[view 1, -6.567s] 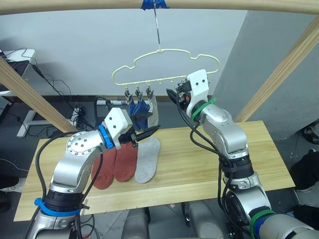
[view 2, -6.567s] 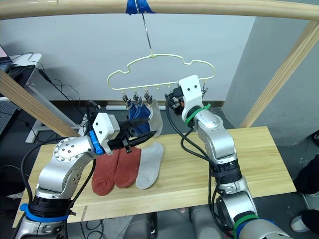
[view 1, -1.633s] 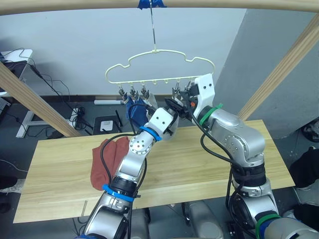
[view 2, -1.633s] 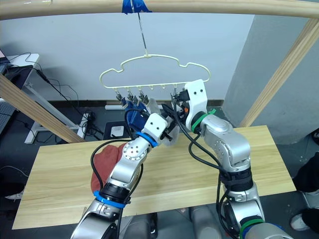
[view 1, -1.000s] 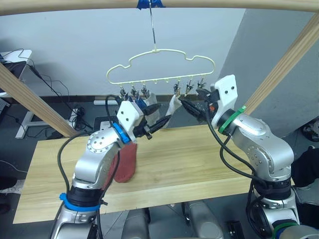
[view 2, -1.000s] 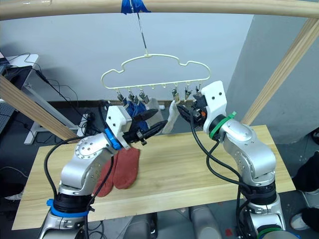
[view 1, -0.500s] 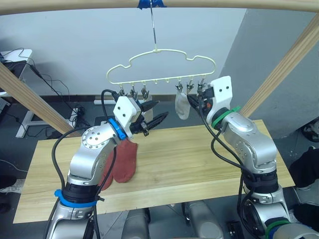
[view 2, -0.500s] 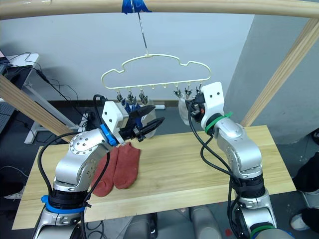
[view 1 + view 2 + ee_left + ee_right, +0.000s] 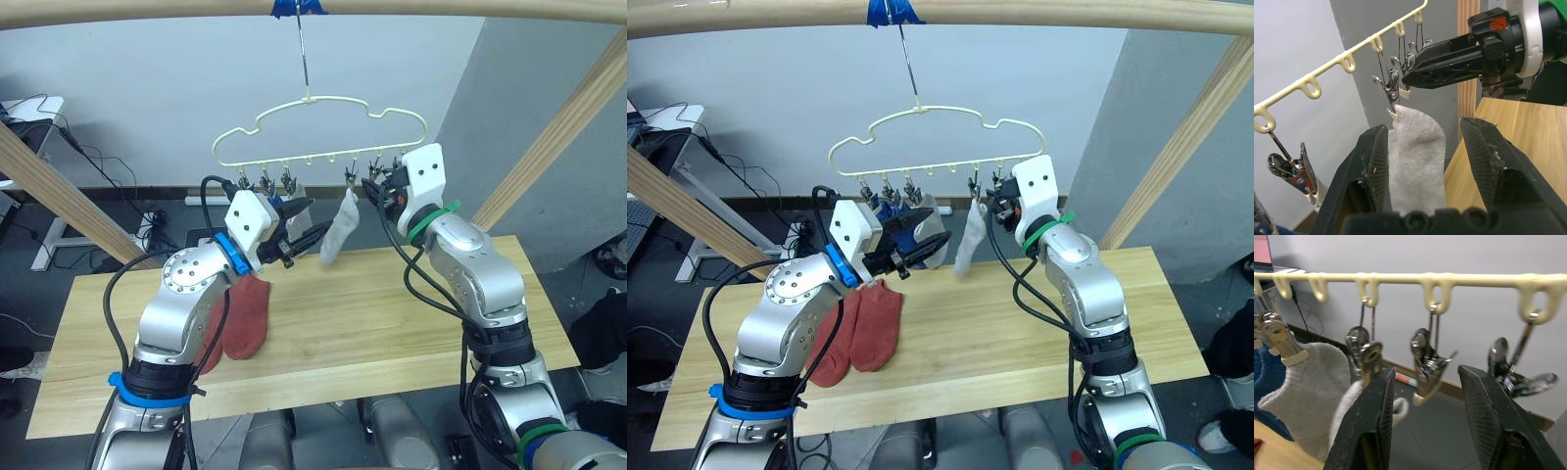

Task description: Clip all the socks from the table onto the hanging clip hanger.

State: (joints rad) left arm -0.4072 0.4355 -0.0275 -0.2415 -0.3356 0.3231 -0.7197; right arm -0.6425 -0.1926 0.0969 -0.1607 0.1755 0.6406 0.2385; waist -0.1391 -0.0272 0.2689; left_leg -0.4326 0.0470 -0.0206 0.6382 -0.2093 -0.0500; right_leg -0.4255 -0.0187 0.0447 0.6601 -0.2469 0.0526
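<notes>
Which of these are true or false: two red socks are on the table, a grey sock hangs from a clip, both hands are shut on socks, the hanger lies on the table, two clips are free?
1. Two rust-red socks lie on the table. True.
2. A light grey sock hangs from a clip on the clip hanger. True.
3. Both hands are shut on socks. False: the left hand and right hand are open, holding nothing.
4. The hanger lies on the table. False: it hangs from the wooden rail.
5. At least two clips are free. True.
</notes>
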